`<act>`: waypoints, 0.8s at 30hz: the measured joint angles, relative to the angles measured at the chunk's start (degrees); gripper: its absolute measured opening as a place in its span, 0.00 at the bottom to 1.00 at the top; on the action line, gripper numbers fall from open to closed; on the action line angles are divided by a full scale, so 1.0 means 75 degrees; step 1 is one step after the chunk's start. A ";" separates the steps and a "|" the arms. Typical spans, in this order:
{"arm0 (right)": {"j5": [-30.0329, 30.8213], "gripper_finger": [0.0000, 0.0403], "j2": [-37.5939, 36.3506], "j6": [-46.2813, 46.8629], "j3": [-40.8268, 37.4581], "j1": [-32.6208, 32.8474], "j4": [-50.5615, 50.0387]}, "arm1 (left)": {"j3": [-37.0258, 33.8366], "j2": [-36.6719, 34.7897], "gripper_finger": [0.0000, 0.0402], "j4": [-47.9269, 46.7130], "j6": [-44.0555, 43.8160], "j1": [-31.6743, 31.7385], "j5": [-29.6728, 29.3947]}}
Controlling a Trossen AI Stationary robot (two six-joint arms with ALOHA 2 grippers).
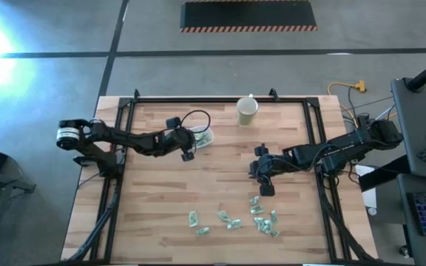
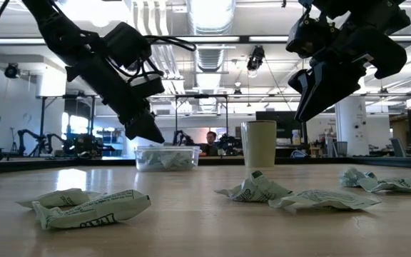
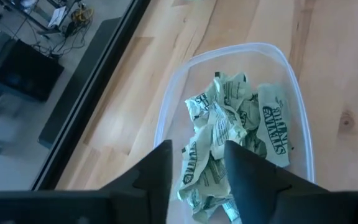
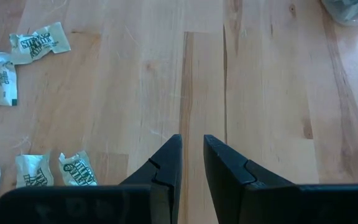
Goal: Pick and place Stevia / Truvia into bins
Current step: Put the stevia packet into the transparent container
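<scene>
The Stevia sachets (image 1: 231, 220) were small, crumpled, pale green and white paper packets; about ten lay scattered along the near part of the worktop (image 1: 220, 159), and more were heaped in the clear tub (image 3: 294, 99). Green lettering on them read "Stevia in the Raw". The left pincer (image 3: 197, 162) hung over the tub, jaws apart and empty. The right pincer (image 4: 192, 155) hovered above bare wood, jaws narrowly parted, holding nothing.

Crumpled green-white sachets (image 1: 231, 220) lie scattered on wood; more fill the clear tub (image 3: 297, 99).
</scene>
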 joint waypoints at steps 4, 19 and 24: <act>0.0000 0.14 0.0000 0.0000 0.0000 0.0000 0.0000 | -0.0003 -0.0053 0.40 -0.0021 -0.0114 -0.0016 0.0008; -0.0845 0.14 0.0017 0.1002 -0.0424 0.0429 0.0246 | -0.0009 -0.1428 0.43 -0.0888 -0.0585 -0.1338 0.0553; -0.0813 0.14 0.0017 0.1035 -0.0824 0.0934 0.1212 | -0.0020 -0.1666 0.43 -0.0891 -0.0582 -0.1744 0.0565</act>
